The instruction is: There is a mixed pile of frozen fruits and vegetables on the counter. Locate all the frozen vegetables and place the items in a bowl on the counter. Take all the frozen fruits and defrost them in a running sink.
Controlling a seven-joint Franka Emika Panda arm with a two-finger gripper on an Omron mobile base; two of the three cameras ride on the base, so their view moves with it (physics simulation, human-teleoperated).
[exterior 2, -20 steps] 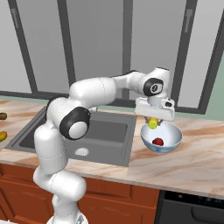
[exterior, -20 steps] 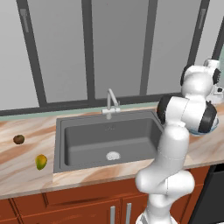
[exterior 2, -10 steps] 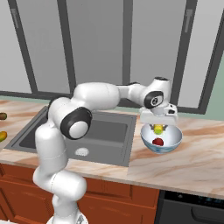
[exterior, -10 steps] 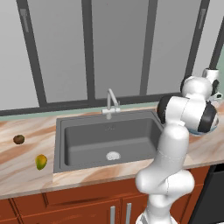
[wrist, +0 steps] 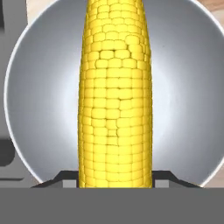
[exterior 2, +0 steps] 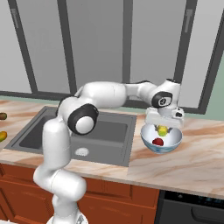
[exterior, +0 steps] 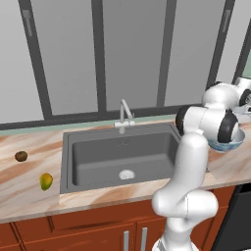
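- Two vegetables at the bowl [exterior 2: 161,141]: corn cob [wrist: 114,94] clamped in the hand [exterior 2: 163,124] just above it, red tomato [exterior 2: 158,141] lying inside.
- Bowl sits on the counter [exterior 2: 188,162] right of the sink [exterior: 122,157].
- Mango [exterior: 46,181] and kiwi [exterior: 20,156] lie apart on the counter left of the sink.

The arm [exterior 2: 105,94] is all glossy white rounded tube sections with dark grey, almost black round caps at the joints, a chunky bulbous white base, and a boxy white hand with what looks like a small dark spot on it.
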